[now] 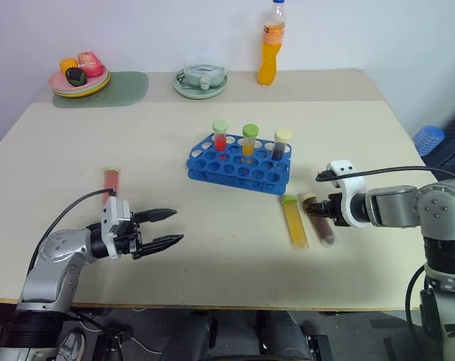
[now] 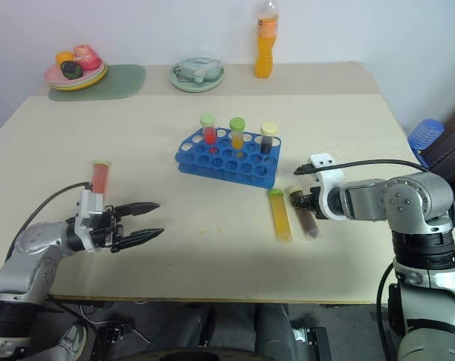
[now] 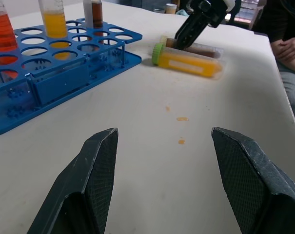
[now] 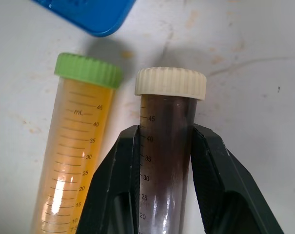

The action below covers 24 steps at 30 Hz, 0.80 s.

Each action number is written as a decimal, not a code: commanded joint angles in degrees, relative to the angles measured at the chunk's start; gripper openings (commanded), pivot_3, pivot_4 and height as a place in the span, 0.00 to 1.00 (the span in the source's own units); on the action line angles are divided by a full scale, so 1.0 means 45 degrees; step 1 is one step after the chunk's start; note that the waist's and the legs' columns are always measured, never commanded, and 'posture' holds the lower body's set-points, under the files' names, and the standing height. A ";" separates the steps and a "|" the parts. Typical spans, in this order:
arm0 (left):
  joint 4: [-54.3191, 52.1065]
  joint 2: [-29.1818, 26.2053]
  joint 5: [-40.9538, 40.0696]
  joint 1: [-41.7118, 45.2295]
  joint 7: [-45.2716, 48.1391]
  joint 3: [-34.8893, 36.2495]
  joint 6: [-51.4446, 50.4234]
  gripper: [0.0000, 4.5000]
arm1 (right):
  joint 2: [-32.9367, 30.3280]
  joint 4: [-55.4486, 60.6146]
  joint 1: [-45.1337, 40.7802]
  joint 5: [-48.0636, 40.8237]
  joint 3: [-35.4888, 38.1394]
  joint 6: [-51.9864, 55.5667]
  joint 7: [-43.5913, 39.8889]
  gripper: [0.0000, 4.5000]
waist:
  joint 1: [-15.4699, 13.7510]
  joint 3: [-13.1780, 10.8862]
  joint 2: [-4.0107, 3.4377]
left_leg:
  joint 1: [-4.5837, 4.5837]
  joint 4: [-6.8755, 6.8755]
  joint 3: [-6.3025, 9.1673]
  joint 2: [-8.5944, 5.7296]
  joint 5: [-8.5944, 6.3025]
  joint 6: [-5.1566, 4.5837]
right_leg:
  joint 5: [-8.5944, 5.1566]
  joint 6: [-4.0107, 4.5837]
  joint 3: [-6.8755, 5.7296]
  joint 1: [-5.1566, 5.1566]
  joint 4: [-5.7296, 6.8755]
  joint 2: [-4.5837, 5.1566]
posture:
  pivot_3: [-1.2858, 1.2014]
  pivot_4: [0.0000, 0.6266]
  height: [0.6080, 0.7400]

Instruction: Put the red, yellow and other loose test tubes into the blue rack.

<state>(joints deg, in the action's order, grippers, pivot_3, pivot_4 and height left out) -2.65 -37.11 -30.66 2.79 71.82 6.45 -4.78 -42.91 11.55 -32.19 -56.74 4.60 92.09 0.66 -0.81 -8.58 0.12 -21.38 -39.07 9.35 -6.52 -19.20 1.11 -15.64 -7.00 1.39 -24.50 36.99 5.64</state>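
Test tubes lie loose on the desk (image 1: 212,248): the dark brown tube (image 4: 166,161), cream cap toward the blue rack (image 1: 241,164), is clamped by the right pincer (image 4: 162,185), apparently still flat beside the yellow tube (image 1: 295,222). Left pincer (image 1: 167,228) gapes empty; the red tube (image 1: 110,180) lies behind it.

A pale beige table (image 1: 212,218) stands against a plain white wall (image 1: 174,30), evenly lit. At its far edge rest a grey-green mat (image 1: 125,89), a stack of plates (image 1: 78,84), a round pale-green dish (image 1: 201,81) and an orange drink bottle (image 1: 270,53). A blue water jug stands beside the table.
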 commanded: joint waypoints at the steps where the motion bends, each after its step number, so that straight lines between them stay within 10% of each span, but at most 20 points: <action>1: -0.0434 -0.0062 -0.0138 -0.0109 -0.0147 0.0281 0.0015 0.70 | -0.1454 0.1721 0.0499 0.1112 -0.0746 -0.1122 -0.1217 0.25 | -0.0033 -0.0004 -0.0006 | -0.0002 -0.0001 0.0000 -0.0004 -0.0001 -0.0003 | 0.0000 0.0000 -0.0001 0.0000 -0.0001 0.0003 | 0.52 0.24 1.00; 9: -0.0448 -0.0049 -0.0204 -0.0041 -0.0228 0.0287 0.0035 0.70 | -0.5883 0.3794 0.3578 0.5641 -0.2715 -0.8664 -0.6051 0.25 | 0.0054 -0.0014 -0.0019 | -0.0001 0.0005 -0.0012 0.0005 -0.0010 -0.0016 | -0.0001 -0.0003 -0.0019 -0.0011 -0.0010 -0.0011 | 0.52 0.24 1.00; 24: -0.0564 0.0195 -0.0190 -0.0012 -0.0448 0.0299 0.0134 0.70 | 0.2955 0.1085 0.2477 0.5801 -0.1174 -1.7002 -0.8795 0.25 | 0.0246 -0.0033 -0.0009 | 0.0015 0.0003 -0.0017 0.0008 -0.0007 -0.0011 | 0.0001 -0.0002 -0.0010 0.0002 -0.0002 -0.0011 | 0.52 0.24 1.00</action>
<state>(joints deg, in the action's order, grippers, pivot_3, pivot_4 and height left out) -3.47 -36.23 -30.77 2.84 70.15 6.59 -4.57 -31.75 17.43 -19.34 -32.12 -0.65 19.59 -39.61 0.30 -8.73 0.08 -21.31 -39.05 9.28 -6.48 -19.23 1.07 -15.64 -7.01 1.35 -24.50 36.99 5.58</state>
